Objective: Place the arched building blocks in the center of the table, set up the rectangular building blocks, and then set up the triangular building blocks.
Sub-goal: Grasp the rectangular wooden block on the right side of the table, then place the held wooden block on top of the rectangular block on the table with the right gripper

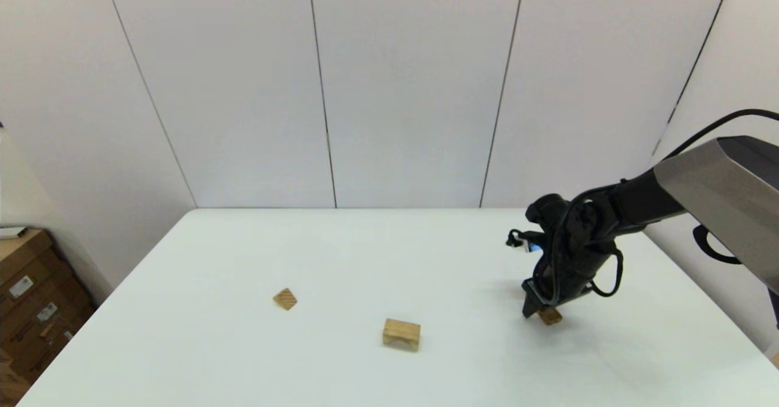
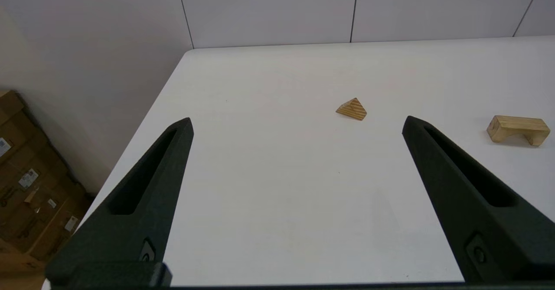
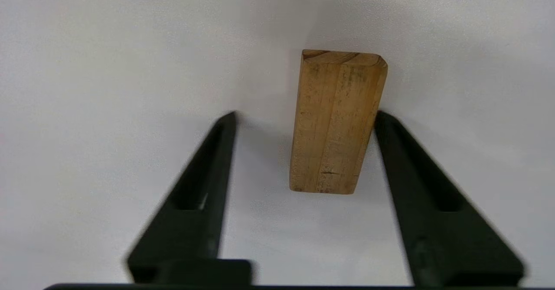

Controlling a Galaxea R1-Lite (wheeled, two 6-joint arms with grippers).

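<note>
Step in hand looks like the second one: picking up the flat plank so it can go on the arch.

Going left to right. Left pincer (image 2: 297, 121) is parked off the near-left side of the table (image 1: 201, 358), fingers spread wide, holding nothing; it does not show in the head view. Wedge (image 1: 285, 299) lies alone on the left-middle of the table, well apart from the rest. Arch block (image 1: 401, 334) sits near the centre toward the front edge, cut-out facing down, so step one seems done.

Plank (image 1: 550, 316) lies flat on the right side, well apart from the arch. Right pincer (image 3: 305, 114) is down over it, arm reaching in from the right with the wrist bent steeply downward. Fingers straddle the plank across its narrow width: one finger (image 3: 396, 151) is touching or just beside one long edge, the other finger (image 3: 212, 151) is clear of the opposite edge with a gap. Released, not clenched yet.

Next move calls for closing on the plank's long edges, lifting, carrying left to the arch and setting it on top. Grip is off-centre, so the plank may slide sideways as the fingers close.
</note>
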